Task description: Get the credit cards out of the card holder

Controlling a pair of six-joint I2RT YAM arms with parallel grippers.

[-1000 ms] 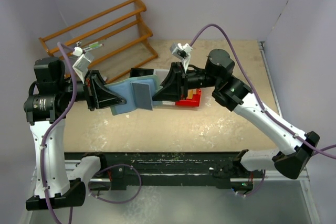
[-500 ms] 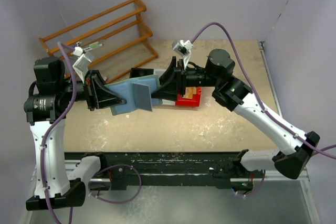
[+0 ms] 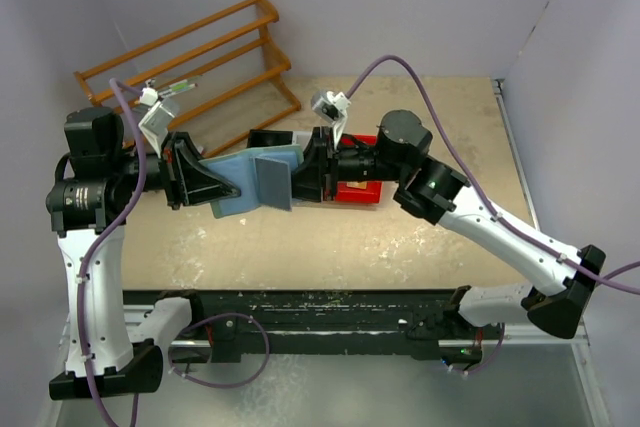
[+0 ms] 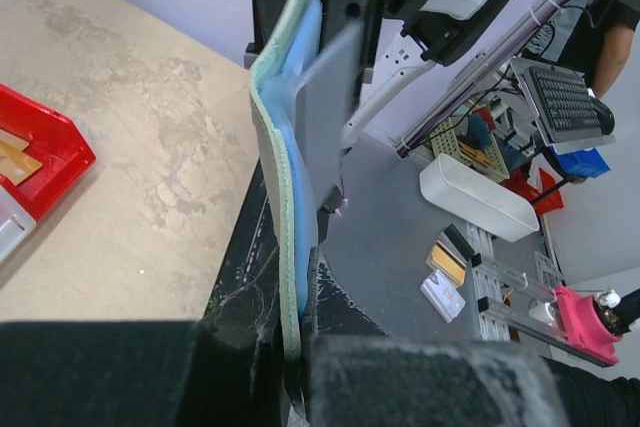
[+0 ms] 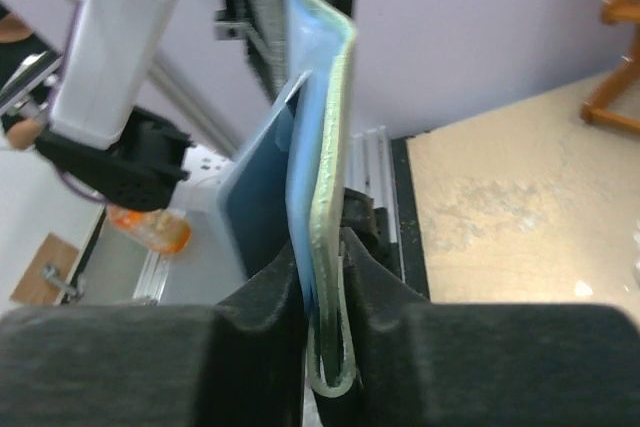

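1. The card holder [image 3: 250, 172] is held in the air above the desk [image 3: 330, 237], between the two arms. It is opened like a book, with its pale blue inside facing the overhead camera.
2. A grey card [image 3: 271, 183] stands out from that inner face near the fold. In the left wrist view, the grey card [image 4: 326, 112] lies just in front of the blue lining of the card holder [image 4: 282, 177], which shows a grey-green outer skin.
3. The left end effector [image 3: 230, 191] is clamped on the holder's left edge. Its wrist view shows both fingers [image 4: 400, 377] pressed tight on the rim.
4. The right end effector [image 3: 301, 175] is closed on the opposite edge. Its own camera shows the card holder [image 5: 330, 147] pinched between the dark pads, with the grey card [image 5: 258, 187] fanned out to the left.
5. A red bin [image 3: 358, 192] sits on the desk under the right wrist. In the left wrist view, the red bin [image 4: 55, 147] holds an orange-gold card [image 4: 14, 159].
6. A wooden rack [image 3: 190, 62] lies at the far left of the desk.
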